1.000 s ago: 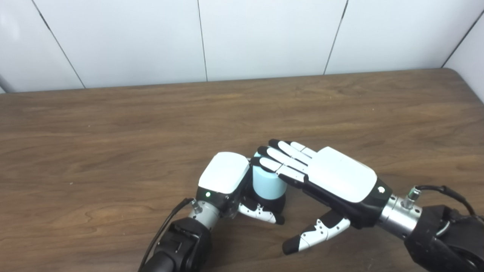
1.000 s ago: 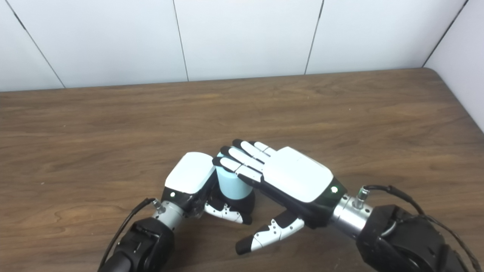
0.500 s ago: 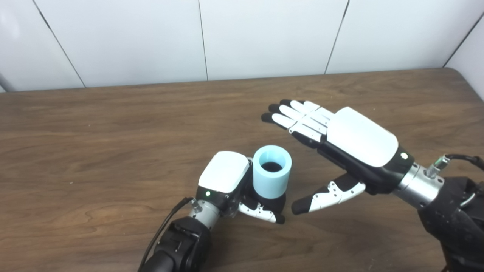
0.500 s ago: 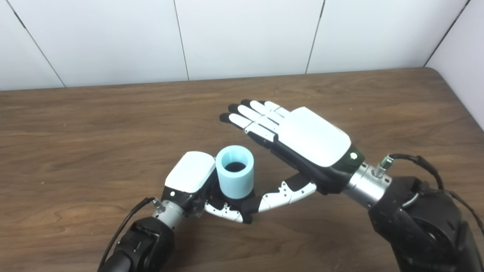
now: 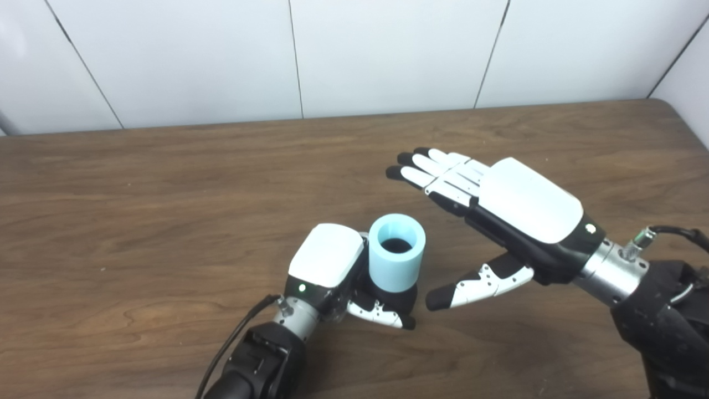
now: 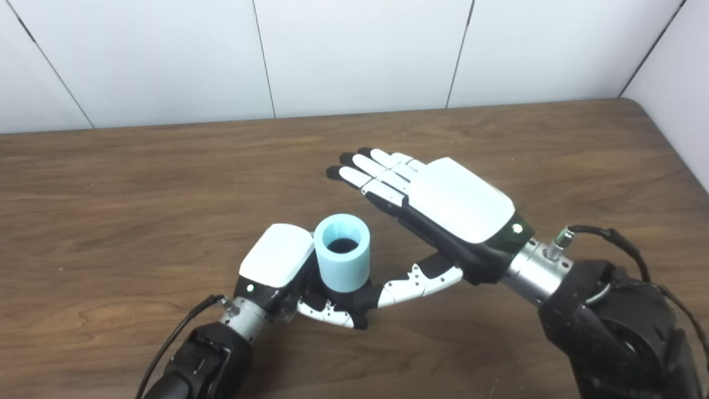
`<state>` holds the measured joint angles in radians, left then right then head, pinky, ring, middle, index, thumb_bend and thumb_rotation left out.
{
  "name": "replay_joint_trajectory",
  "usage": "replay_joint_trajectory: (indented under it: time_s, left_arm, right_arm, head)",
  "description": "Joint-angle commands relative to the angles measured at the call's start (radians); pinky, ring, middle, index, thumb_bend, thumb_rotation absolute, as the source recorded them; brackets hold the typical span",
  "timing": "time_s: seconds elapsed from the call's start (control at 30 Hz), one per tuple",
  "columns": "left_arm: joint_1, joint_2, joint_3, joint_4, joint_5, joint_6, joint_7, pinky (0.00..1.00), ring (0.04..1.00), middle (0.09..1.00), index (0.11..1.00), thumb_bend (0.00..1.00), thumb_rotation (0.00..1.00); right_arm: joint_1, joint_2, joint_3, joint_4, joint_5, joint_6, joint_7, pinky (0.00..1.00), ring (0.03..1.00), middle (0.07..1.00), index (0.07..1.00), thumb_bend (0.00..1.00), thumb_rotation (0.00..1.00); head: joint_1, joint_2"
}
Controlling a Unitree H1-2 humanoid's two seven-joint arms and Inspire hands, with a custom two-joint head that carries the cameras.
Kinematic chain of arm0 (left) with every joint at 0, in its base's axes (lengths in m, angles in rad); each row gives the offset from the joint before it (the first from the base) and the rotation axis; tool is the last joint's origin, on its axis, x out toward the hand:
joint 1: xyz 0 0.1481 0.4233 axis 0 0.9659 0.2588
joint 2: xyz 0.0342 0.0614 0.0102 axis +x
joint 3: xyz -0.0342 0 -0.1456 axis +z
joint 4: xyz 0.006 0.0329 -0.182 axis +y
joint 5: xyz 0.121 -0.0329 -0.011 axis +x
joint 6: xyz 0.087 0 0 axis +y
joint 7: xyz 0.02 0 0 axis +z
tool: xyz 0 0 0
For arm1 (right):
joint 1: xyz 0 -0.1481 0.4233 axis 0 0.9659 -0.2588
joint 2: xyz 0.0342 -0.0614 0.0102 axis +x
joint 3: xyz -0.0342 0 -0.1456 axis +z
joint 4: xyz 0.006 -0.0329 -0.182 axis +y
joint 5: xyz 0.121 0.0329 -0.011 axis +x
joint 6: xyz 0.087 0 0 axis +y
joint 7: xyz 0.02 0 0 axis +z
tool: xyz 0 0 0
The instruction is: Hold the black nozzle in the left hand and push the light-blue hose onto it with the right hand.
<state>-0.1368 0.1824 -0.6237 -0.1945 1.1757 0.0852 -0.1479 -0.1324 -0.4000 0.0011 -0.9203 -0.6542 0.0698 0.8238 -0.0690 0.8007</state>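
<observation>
The light-blue hose is a short upright tube with its dark bore facing up. It sits on the black nozzle, of which only a dark base shows between the fingers. My left hand is shut on the nozzle, low over the table. My right hand is open and flat, palm down, raised to the right of the hose and a little beyond it, apart from it. Its thumb points toward the left hand.
The brown wooden table reaches a white panelled wall at the back. Its right edge shows at the far right.
A second ago my right hand lay flat on top of the hose. It has lifted up and away to the right, uncovering the hose's open top. The left hand has barely moved.
</observation>
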Motion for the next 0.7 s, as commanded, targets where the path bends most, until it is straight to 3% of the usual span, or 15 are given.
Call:
replay_joint_trajectory:
  time_s: [0.0,0.1,0.27,0.37,0.5,0.6,0.67]
  left_arm:
    - [0.014,0.027,-0.003,0.055,0.039,-0.009,0.006,0.65,0.707,0.703,0.699,0.86,0.31]
    - [0.000,0.039,0.001,0.057,0.074,-0.027,0.029,0.77,0.778,0.775,0.767,0.89,0.45]
    - [-0.017,0.057,0.033,0.035,0.090,-0.046,0.019,0.95,0.860,0.839,0.838,0.98,0.47]
    - [-0.020,0.065,0.058,0.007,0.090,-0.041,-0.014,0.99,0.901,0.876,0.882,1.00,0.51]
    - [-0.021,0.078,0.111,-0.048,0.080,-0.038,-0.057,1.00,0.917,0.892,0.916,1.00,0.53]
    - [-0.023,0.083,0.160,-0.082,0.063,-0.039,-0.066,0.95,0.860,0.832,0.878,1.00,0.54]
    - [-0.027,0.085,0.201,-0.100,0.035,-0.039,-0.065,0.79,0.733,0.721,0.777,1.00,0.52]
  right_arm:
    - [-0.021,0.000,-0.014,-0.030,-0.001,-0.003,-0.008,0.93,0.988,0.985,0.957,0.62,1.00]
    - [-0.022,0.006,-0.013,-0.029,-0.012,-0.008,-0.003,0.93,0.984,0.974,0.956,0.62,1.00]
    - [-0.013,0.013,-0.013,-0.029,-0.022,-0.015,-0.008,0.94,0.974,0.949,0.960,0.62,1.00]
    - [-0.009,0.016,-0.012,-0.029,-0.027,-0.013,-0.008,0.96,0.978,0.945,0.965,0.62,1.00]
    - [-0.006,0.023,-0.009,-0.030,-0.035,-0.009,-0.012,0.97,0.990,0.945,0.966,0.61,1.00]
    - [-0.004,0.028,-0.007,-0.029,-0.040,-0.005,-0.013,0.98,0.997,0.948,0.966,0.61,1.00]
    - [-0.002,0.030,-0.006,-0.029,-0.043,0.001,-0.013,0.98,1.000,0.947,0.966,0.62,1.00]
  head:
    - [-0.001,0.001]
    - [-0.002,0.000]
    - [0.002,-0.002]
    - [0.006,-0.003]
    - [0.011,-0.005]
    - [0.014,-0.005]
    - [0.016,-0.006]
